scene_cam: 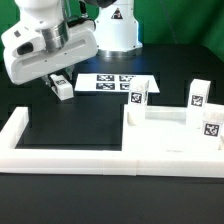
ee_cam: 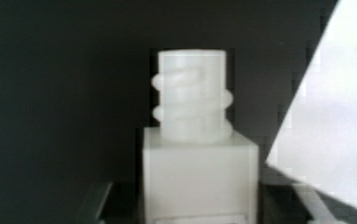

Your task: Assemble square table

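One short white blocky plastic leg [scene_cam: 63, 87], rigid and light, is sitting pinched by its square body in the gripper [scene_cam: 60, 84], upper left.

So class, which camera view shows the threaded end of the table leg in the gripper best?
The wrist view: the leg takes up the lower middle of the frame, its screw tip clearly ridged. The exterior view shows only the leg small beneath the gripper, with no thread visible.
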Robot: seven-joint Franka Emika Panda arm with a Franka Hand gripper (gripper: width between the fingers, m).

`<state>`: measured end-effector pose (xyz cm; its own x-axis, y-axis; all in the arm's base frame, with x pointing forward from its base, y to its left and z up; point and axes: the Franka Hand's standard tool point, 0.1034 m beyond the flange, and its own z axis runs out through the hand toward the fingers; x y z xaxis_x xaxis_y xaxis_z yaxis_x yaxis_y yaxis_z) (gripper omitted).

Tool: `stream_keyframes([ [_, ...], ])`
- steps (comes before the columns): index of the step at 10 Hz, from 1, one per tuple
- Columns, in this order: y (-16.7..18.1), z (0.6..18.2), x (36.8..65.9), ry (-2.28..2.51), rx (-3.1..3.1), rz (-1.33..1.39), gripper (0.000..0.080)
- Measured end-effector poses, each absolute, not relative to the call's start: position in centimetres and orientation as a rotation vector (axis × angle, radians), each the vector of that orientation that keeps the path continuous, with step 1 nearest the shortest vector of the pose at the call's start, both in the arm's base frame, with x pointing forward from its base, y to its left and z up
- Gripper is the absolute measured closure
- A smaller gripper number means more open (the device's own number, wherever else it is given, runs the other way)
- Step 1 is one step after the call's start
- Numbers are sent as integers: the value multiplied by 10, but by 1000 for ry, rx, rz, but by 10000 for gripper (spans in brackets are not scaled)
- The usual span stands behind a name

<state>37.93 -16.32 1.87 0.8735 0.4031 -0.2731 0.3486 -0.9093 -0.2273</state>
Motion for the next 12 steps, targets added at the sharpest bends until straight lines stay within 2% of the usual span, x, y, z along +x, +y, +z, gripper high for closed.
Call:
stream_keyframes([
  [4,-165,18,381,-538,-2847,498,501],
  [5,-165,17,381,-538,-2847,499,323],
  [6,-165,17,381,-538,-2847,499,190],
  [9,-164,19,382,-546,-2848,518,152],
  [12,-165,42,423,-699,-2870,587,151],
])
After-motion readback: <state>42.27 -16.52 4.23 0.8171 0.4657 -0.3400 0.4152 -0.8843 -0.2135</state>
